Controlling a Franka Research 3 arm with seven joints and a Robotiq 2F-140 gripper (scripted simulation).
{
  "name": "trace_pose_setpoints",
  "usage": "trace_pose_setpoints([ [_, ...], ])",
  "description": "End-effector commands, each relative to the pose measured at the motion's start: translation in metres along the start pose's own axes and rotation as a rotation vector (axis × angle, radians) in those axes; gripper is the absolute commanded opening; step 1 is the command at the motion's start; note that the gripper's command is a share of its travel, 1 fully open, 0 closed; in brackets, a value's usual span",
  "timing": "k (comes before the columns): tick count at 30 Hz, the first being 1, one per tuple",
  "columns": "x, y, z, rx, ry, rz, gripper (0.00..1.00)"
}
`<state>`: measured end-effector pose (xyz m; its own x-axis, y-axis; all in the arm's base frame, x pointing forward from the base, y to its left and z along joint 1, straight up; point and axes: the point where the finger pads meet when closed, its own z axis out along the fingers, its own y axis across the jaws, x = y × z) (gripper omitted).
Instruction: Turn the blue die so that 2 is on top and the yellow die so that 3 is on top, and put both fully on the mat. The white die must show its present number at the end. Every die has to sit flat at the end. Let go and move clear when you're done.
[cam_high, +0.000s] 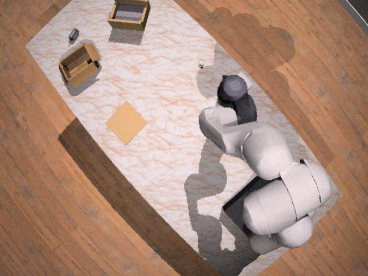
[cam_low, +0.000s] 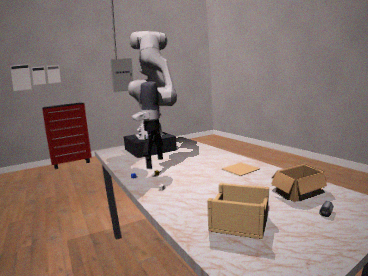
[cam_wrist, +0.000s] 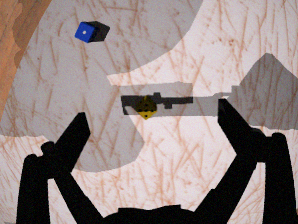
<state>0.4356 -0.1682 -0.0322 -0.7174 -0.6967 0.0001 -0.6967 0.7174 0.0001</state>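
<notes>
The yellow die (cam_wrist: 146, 108) (cam_low: 156, 173) lies on the table in shadow; it shows several dark pips, but its top number is unclear. My gripper (cam_wrist: 151, 117) (cam_low: 154, 163) is open and empty, above the table near the yellow die, which shows between its fingers in the wrist view. In the top view the arm hides the fingers. The blue die (cam_wrist: 85, 32) (cam_low: 133, 175) lies apart near the table edge; a bright face with one pale pip and a dark side show. The white die (cam_high: 202, 63) (cam_low: 162, 187) lies apart, its number unreadable. The orange mat (cam_high: 126, 123) (cam_low: 241, 169) bears no die.
An open cardboard box (cam_high: 80, 65) (cam_low: 299, 182) stands beyond the mat. A wooden bin (cam_high: 129, 21) (cam_low: 237, 220) stands at the table's far end from the robot base. A small dark object (cam_high: 74, 34) (cam_low: 326, 208) lies near the cardboard box.
</notes>
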Motion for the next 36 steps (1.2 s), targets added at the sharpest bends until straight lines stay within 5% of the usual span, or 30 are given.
trace_pose_setpoints([
  [1, 0.0, 0.0, -0.001, 0.003, 0.0, -0.005, 1.0],
  [14, 0.0, 0.0, -0.025, 0.003, 0.0, -0.005, 1.0],
  [25, 0.0, 0.0, -0.092, 0.003, 0.0, -0.005, 1.0],
  [36, 0.0, 0.0, -0.096, 0.003, 0.0, -0.005, 1.0],
])
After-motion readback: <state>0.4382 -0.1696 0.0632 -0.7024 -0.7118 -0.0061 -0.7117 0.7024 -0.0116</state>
